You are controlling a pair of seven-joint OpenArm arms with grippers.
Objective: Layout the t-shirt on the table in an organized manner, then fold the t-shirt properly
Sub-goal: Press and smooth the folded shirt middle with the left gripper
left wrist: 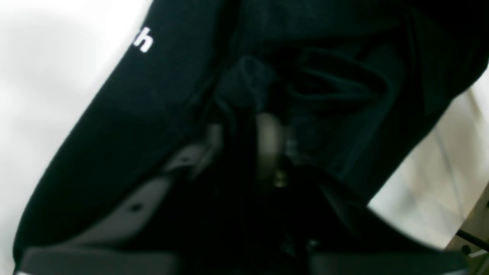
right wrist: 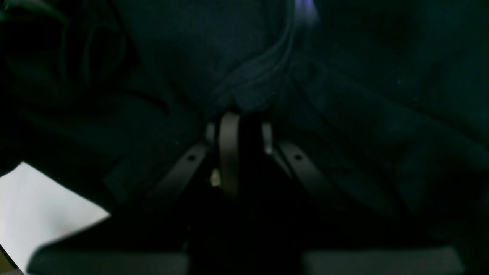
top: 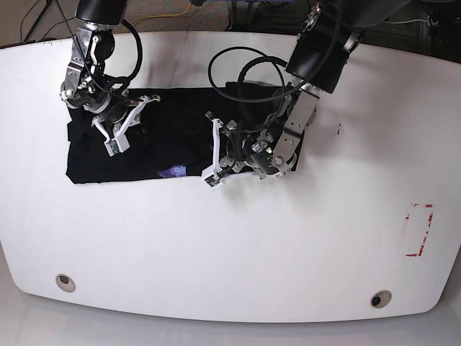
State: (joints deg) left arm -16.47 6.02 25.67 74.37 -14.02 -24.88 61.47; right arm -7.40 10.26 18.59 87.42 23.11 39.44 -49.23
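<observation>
Black short-sleeved cloth t-shirt (top: 148,148) lies on the far-left part of the glossy white curved-edge tabletop (top: 238,245), spread in a rough rectangle — its near hem runs fairly straight, its left edge is uneven, and its right end is bunched up under the arm there. A small purple patch (top: 173,171) shows close to the near hem, about midway along it. No orange graphic visible from the base view; the front seems partly folded under.

Left gripper (left wrist: 252,130), on the scene's right: left wrist view shows its pale fingers drawn close together with dark cloth gathered into ridges and folds between and around them — clamped on the t-shirt, as far as the dim picture allows. A bit of white lettering (left wrist: 142,41) sits on the cloth at the upper left; bright table shows on both sides of the fabric.

Right gripper (right wrist: 238,126), on the scene's left: its fingers stand near each other, a pinched pleat of cloth rising from between them — gripping the t-shirt well in from its left edge. Very dark view; a white wedge of table at lower left.

Red rectangular marking (top: 418,229) lies well apart at the right of the table; two small round holes (top: 65,282) near the near edge.
</observation>
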